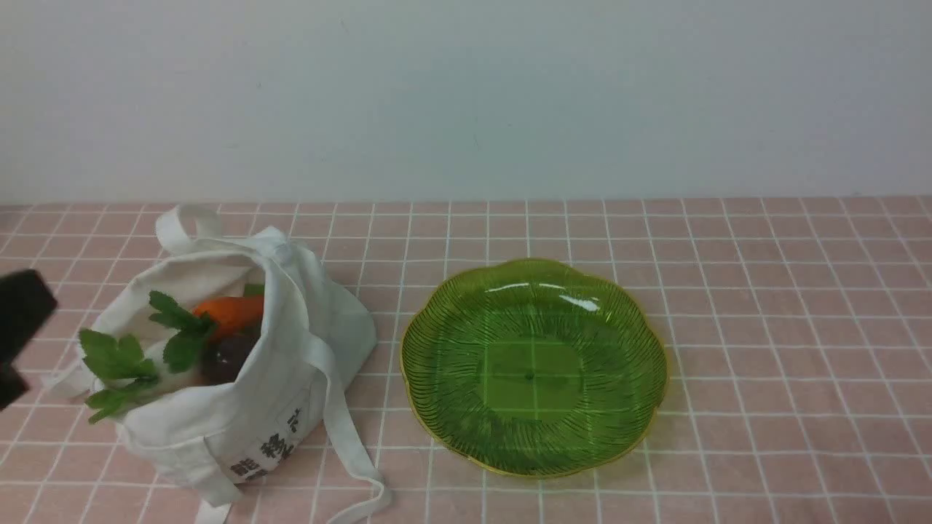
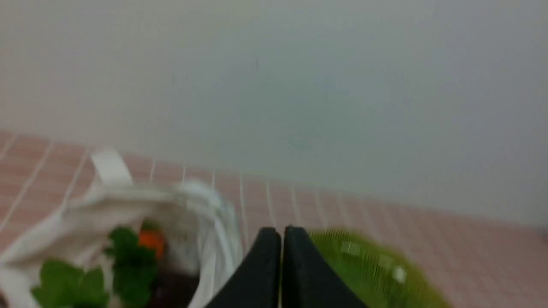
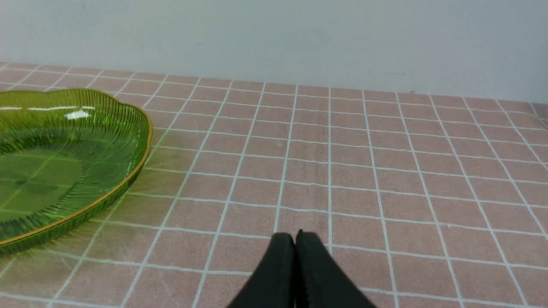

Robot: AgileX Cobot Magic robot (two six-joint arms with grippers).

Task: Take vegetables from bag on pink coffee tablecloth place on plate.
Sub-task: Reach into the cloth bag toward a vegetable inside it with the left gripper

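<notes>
Left pincer (image 2: 281,234), jaws together, beside bag (image 1: 309,324)

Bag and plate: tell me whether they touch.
Apart. The front view shows a strip of pink cloth running between the bag and the plate, all along their near sides.

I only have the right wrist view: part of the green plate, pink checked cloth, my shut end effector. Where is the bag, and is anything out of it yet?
Observer: The white tote bag sits on the cloth to the left of the plate, mouth open.
Operator: What's in it?
Observer: A carrot, a white radish and a dark purple round vegetable, all inside; nothing is out.
Operator: And the other arm?
Observer: The left end effector is shut and empty, close by the bag.
</notes>
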